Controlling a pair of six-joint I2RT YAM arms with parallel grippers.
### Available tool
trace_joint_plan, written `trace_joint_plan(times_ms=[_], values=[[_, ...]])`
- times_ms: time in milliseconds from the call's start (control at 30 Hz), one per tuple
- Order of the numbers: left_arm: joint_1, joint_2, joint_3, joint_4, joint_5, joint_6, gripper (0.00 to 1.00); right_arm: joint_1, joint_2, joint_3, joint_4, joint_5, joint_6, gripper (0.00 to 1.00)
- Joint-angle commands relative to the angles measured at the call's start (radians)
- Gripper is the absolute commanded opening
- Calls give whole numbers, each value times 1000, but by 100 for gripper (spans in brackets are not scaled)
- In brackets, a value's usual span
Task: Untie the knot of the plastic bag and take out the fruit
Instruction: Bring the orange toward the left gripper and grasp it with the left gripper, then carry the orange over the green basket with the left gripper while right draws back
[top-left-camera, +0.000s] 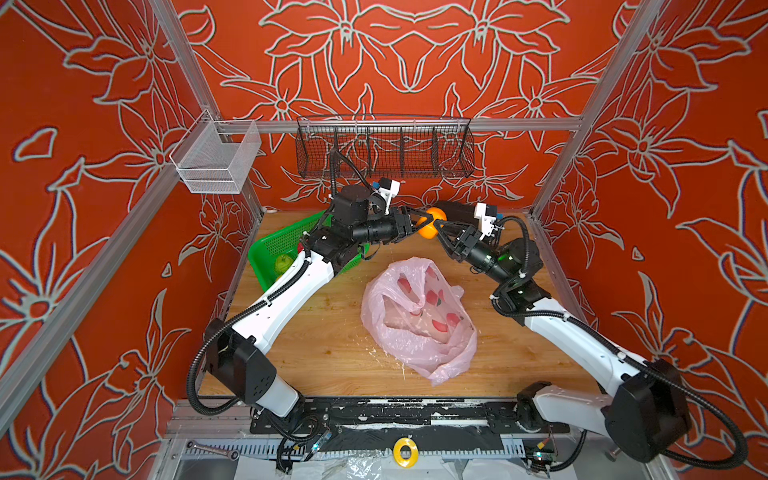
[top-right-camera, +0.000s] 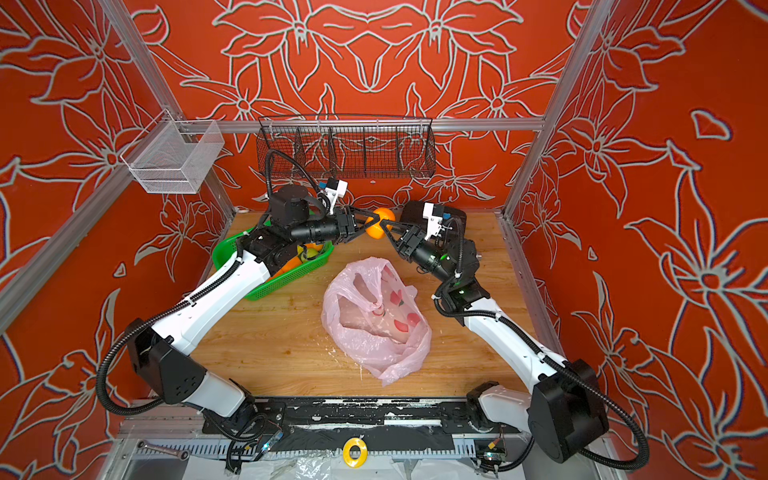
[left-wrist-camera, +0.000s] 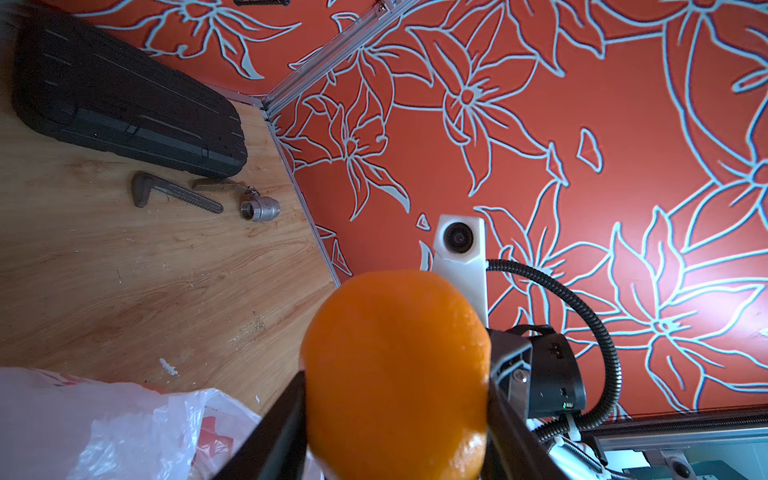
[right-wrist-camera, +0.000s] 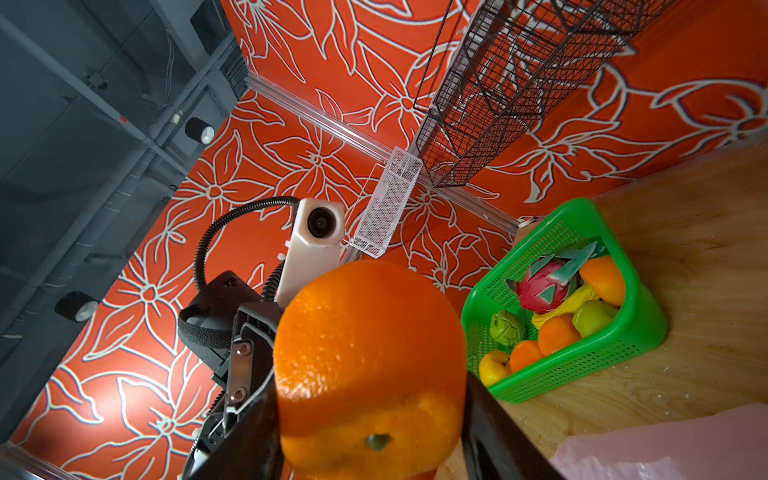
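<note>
Behind the plastic bag (top-left-camera: 415, 332): basket (right-wrist-camera: 602, 357), case (left-wrist-camera: 124, 99), wrench (left-wrist-camera: 174, 193).

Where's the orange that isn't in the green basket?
In both top views the orange is near the back middle, between the left tool and the right tool, beyond the plastic bag.

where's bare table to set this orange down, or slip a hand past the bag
Widest bare wood: between the left arm and the plastic bag, running along the front rail. A narrower strip lies between the bag and the right arm. Crowded: the green basket, full of fruit, and the back right corner with the black case and wrench.
</note>
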Motion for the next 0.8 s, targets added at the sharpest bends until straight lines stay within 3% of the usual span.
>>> trace_joint_plan(times_ms=[0,100,233,567,767], values=[[-12,-24,2,-1,-27,20,51,2,-52,-12,-8,-2,-20,76],[-11,-38,3,-22,-66,39,50,2,-91,-19,-56,24,-59,85],[-8,-55,-4,-32,-102,48,50,3,-124,-21,-86,43,-82,91],[67,-146,-53,-74,-221,64,49,2,-211,-49,-164,123,-144,97],[143,-221,-104,-140,-411,137,48,2,-246,-55,-244,162,-205,97]])
